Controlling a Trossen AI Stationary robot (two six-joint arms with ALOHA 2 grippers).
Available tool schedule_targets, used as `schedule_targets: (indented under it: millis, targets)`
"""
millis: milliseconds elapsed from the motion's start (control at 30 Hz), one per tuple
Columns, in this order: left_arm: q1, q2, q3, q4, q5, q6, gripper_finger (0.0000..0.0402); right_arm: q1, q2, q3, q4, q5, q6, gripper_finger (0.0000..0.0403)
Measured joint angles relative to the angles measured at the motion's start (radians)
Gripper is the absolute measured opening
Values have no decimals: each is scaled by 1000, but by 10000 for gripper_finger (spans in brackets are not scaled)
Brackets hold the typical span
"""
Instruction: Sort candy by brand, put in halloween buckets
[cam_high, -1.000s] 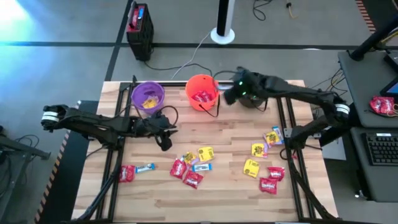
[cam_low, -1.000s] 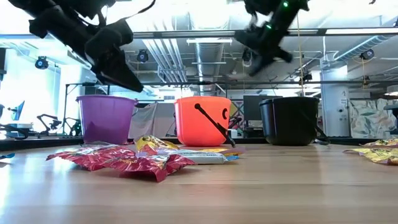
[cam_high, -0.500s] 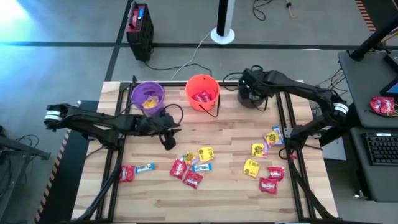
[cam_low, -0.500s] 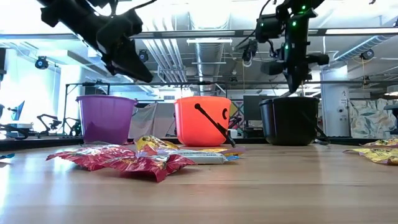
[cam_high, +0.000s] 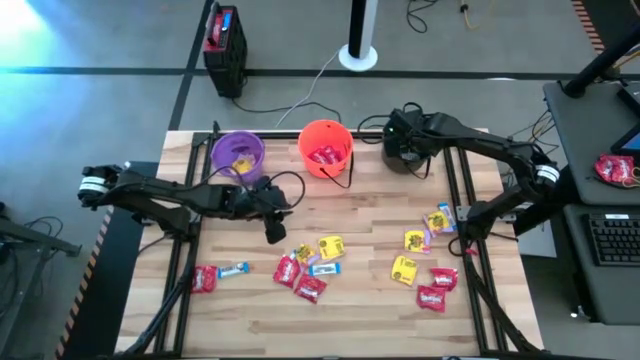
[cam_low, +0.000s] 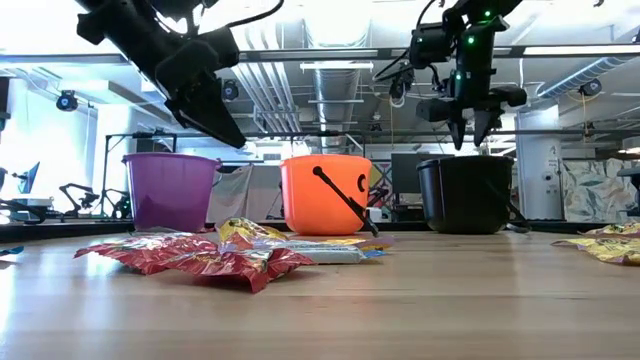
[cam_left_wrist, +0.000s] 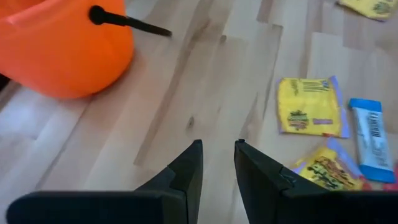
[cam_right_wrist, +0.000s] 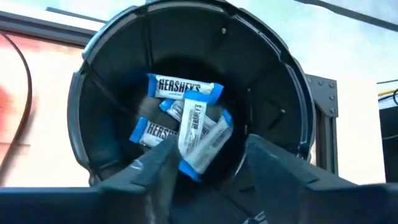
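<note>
A: What do we log, largest first?
B: Black bucket (cam_right_wrist: 186, 106), right gripper (cam_low: 470, 125) above it, fingers just parted; blue-and-white bar (cam_right_wrist: 199, 134) dropped inside. One brand sorted further.
A: Left gripper (cam_left_wrist: 217, 165)?
B: Nearly closed, empty, nearing yellow packets (cam_left_wrist: 310, 107).

Glossy plastic black bucket (cam_right_wrist: 186, 93), wooden table (cam_high: 370, 215)

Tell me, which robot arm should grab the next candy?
Probably the left. Its left gripper hangs empty beside the middle candy pile, while the right gripper is open over the black bucket, away from the loose candy.
</note>
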Motion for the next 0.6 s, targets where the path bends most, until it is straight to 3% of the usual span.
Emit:
schedule_targets:
  millis: [133,367,467,600]
  targets:
    - [0,-15,0,0,101,8,78,5,-18,0,45,-33,-56,217]
    - [-24,-18,-1,0,394,-136,75,66,-32,0,234,-270,-206,224]
    - [-70,-4,-1,8,440,-274,68,115,-33,0,289,-310,-291,217]
    - [-151,45,-1,75,427,-458,62,202,-33,-1,326,-364,-396,215]
